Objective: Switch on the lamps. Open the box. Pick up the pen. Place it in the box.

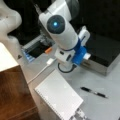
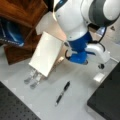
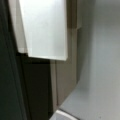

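The box (image 1: 106,53) stands at a front view's right, its black lid lying flat on the grey front; in both front views it looks closed, and in one its dark corner (image 2: 107,100) fills the bottom right. The small white clasp (image 2: 99,77) shows on its front. My gripper (image 1: 85,46), on a blue and white hand, hangs at the box's front edge near the clasp. The wrist view shows a white finger (image 3: 45,30) close against the box's grey front (image 3: 66,75). The thin black pen (image 1: 93,92) lies free on the grey table (image 2: 75,105), apart from the gripper, also seen as the pen (image 2: 62,93).
A white flat slab (image 1: 58,97) lies left of the pen, also seen as the slab (image 2: 46,53). A brown wooden block (image 1: 12,95) stands beyond it. A white cable (image 1: 41,71) runs across the table. A black perforated mat (image 2: 12,105) borders the table.
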You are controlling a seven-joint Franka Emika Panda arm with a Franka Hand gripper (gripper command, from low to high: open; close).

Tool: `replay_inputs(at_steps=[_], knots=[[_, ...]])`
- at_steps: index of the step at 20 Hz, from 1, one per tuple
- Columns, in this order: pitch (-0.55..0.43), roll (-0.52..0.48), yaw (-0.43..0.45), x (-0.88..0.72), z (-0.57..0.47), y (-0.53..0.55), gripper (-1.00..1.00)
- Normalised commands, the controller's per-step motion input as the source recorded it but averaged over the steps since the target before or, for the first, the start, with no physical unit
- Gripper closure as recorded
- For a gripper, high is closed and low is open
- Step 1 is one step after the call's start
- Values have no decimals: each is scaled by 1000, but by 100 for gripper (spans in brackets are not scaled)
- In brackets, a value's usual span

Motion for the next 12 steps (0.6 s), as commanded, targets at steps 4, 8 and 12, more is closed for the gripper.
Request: replay_inputs(at_steps=[4, 8, 12], knots=[[-118, 223, -59, 45, -190, -26, -100], [-122, 260, -86, 41, -200, 15, -100], [-114, 280, -95, 39, -175, 46, -100]])
